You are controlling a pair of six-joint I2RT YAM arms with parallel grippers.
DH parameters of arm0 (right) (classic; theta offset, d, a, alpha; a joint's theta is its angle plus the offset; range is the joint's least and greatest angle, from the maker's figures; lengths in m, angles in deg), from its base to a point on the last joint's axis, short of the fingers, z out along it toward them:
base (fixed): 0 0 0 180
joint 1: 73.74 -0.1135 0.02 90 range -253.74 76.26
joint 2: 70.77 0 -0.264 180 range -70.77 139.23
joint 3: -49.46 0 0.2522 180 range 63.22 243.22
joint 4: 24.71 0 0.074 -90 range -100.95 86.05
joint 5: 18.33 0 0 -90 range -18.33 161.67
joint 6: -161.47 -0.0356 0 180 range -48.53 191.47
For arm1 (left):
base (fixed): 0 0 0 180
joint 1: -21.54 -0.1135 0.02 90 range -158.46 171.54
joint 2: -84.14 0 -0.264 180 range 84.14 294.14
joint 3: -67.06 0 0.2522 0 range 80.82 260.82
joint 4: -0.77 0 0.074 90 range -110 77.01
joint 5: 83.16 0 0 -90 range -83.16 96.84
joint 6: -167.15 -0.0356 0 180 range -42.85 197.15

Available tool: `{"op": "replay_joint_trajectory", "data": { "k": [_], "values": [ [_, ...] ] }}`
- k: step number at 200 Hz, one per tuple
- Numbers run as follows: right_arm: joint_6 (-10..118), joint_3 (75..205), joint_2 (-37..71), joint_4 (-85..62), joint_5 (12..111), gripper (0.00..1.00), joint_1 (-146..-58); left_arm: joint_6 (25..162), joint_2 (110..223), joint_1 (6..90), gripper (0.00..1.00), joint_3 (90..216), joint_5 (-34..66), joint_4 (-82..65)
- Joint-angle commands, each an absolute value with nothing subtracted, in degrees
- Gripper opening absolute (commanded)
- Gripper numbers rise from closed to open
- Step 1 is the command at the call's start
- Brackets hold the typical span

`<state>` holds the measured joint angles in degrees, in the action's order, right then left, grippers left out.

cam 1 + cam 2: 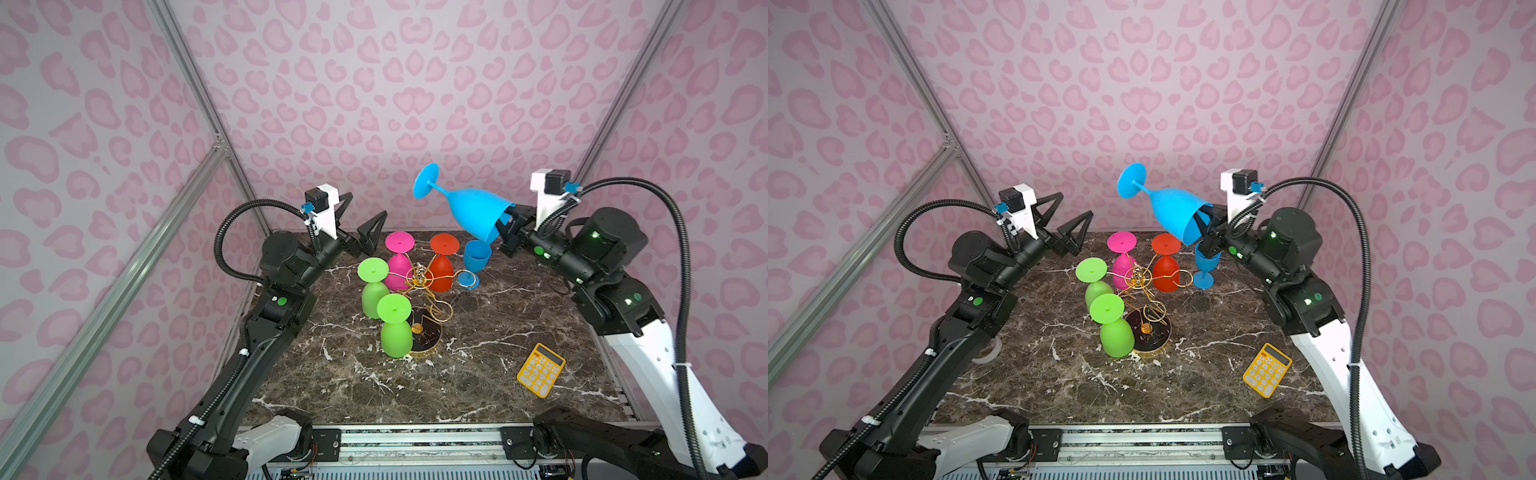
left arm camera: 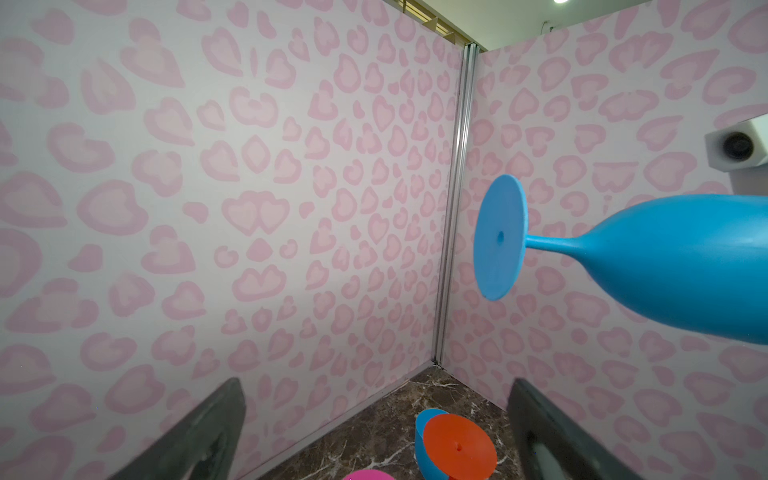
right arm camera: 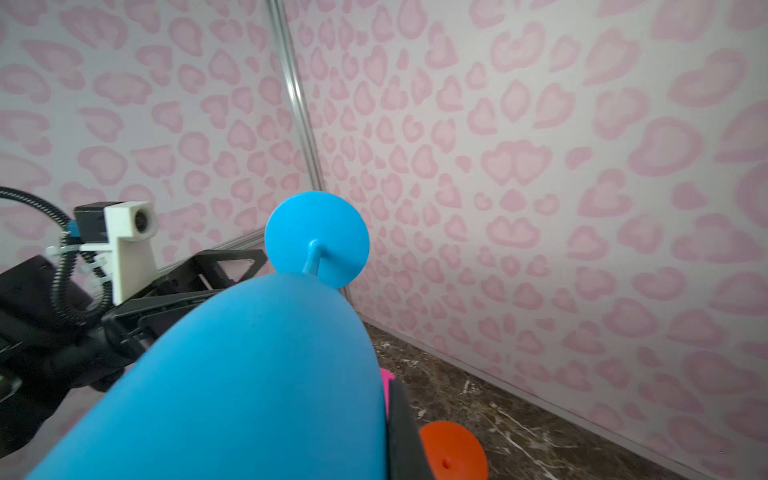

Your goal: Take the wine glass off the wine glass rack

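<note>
Contact sits at the rim: your right end effector (image 1: 505, 224) is clamped on the lip of the blue wine glass (image 1: 473, 210), with one finger apparently inside the bowl. From there the glass's long axis runs up and away, slanting across toward the left arm's side. That leaves the foot as the highest part, and the mouth faces down into the grip. The whole glass hangs clear above the far right side of the wine glass rack (image 1: 419, 277) and touches none of its gold loops. I'd call it off the rack, with only the set-down left. Your left end effector (image 1: 362, 217) hovers over the rack's far left side, jaws wide and empty. It is below the foot and apart from it, but it is the only free one near the stem. A second blue glass (image 1: 476, 254) stands upright on the desk (image 1: 415, 386) just right of the rack, under the held bowl, so mind it when you lower.
</note>
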<state>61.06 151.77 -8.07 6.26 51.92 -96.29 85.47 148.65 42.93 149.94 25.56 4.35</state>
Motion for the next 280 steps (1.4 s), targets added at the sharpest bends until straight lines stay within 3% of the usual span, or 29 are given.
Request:
{"op": "replay_joint_trajectory", "data": {
  "k": [1, 41, 95, 145, 179, 226, 280],
  "values": [
    [63.1, 151.7, -10.7, 16.2, 59.4, 0.0, -90.7, 83.3, 146.5, 42.7, 0.97, 149.4, 21.5, 2.2],
    [62.6, 151.3, -10.6, 30.3, 60.5, 0.0, -76.1, 87.4, 141.8, 41.4, 0.97, 146.2, 12.3, 2.1],
    [68.4, 152.6, -2.1, 43.7, 66.0, 0.0, -69.3, 87.9, 138.8, 39.0, 0.97, 144.1, 8.1, -1.7],
    [71.4, 155.1, 4.2, 53.1, 68.3, 0.0, -70.3, 86.0, 138.4, 38.6, 0.97, 141.6, 5.1, -3.2],
    [71.8, 156.3, 9.6, 59.3, 75.1, 0.0, -76.3, 85.5, 137.9, 38.2, 0.97, 141.4, 4.5, -3.8],
    [70.9, 156.6, 13.1, 61.5, 76.7, 0.0, -83.3, 85.4, 137.2, 37.9, 0.97, 140.8, 4.4, -4.2],
    [70.9, 159.8, 24.6, 63.9, 77.1, 0.0, -89.2, 84.5, 136.1, 37.7, 0.97, 141.0, 4.0, -4.7]
  ]
}}
